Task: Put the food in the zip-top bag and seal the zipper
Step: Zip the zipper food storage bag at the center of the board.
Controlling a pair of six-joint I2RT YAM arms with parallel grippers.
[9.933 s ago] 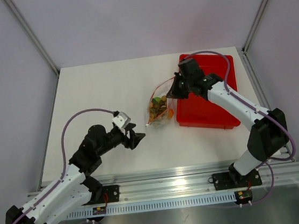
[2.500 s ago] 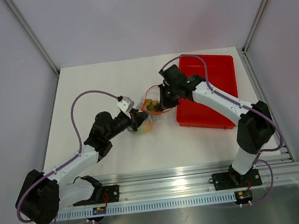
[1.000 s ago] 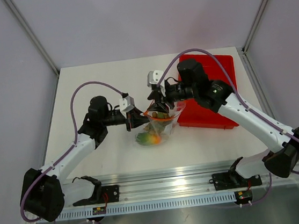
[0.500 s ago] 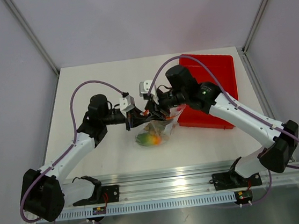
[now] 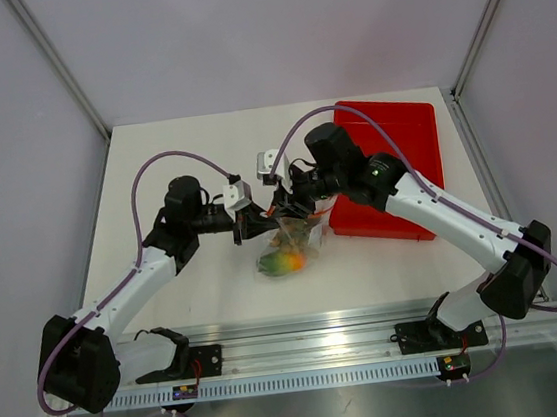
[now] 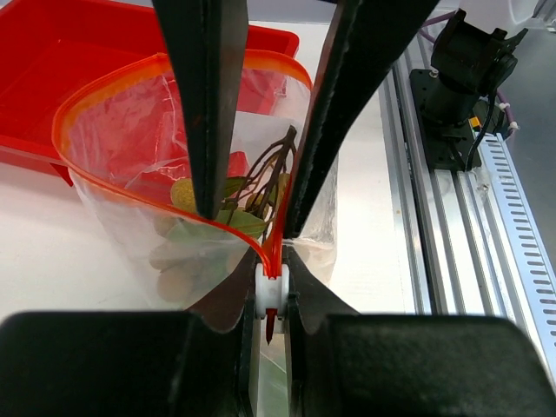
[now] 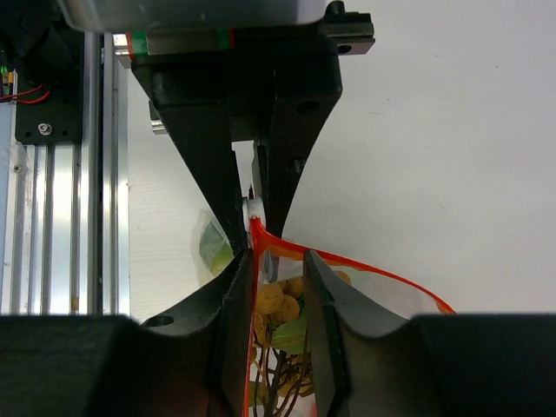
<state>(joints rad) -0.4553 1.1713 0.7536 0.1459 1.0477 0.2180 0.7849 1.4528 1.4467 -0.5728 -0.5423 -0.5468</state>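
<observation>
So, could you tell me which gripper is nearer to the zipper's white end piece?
Left. The left gripper pinches the white end piece; the right gripper straddles the zipper just beside it.

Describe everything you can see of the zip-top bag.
The zip-top bag is small, clear, crinkly plastic with an orange-red zipper round its mouth, which gapes open in a loop. The zipper's white end piece is pinched in the left tool; the right tool straddles the strip just beside it, fingers apart. Inside show tan balls, green leaves and a green-and-orange fruit at the bottom. The bag is just left of the red tray.
</observation>
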